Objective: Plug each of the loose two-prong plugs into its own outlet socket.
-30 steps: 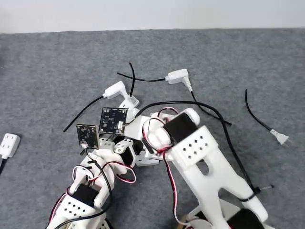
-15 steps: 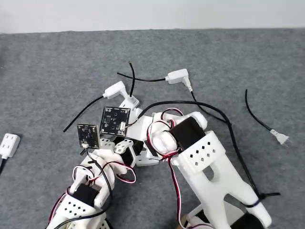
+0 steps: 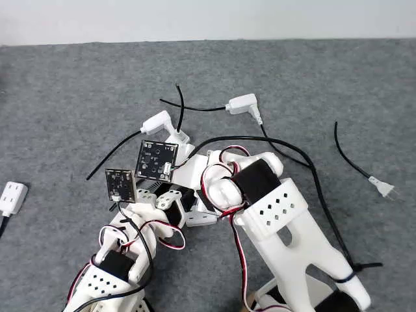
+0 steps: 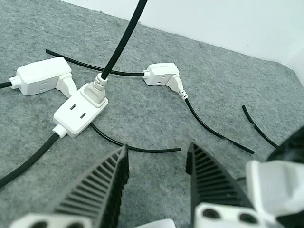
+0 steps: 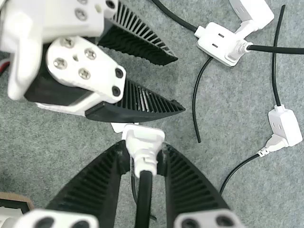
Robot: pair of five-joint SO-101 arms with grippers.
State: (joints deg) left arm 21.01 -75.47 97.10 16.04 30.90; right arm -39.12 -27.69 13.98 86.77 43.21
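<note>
High view puts the job about halfway, as I judge it. At 12 o'clock from the arms lie three white outlets on the grey mat (image 3: 78, 84). The angled outlet (image 3: 240, 103), toward 1 o'clock, appears to have a plug pushed into its end. The near outlet (image 4: 78, 111) carries a seated plug (image 4: 97, 91) with its cord rising away. The third outlet (image 4: 42, 76), just beside it, has a plug in its end too. A fourth outlet (image 3: 12, 197) lies well apart at 9 o'clock by the frame's edge and looks free. One loose two-prong plug (image 3: 385, 188) lies at 3 o'clock, far from any socket, so two plugs seem left to seat.

Of those, one is in hand: the right gripper (image 5: 142, 148) is clamped narrowly on a white plug (image 5: 141, 140), its cord trailing back between the jaws, its prongs not clear to me. The left gripper (image 4: 158, 152) stands with jaws half open, holding nothing, and one jaw sits just beside the held plug's nose.
</note>
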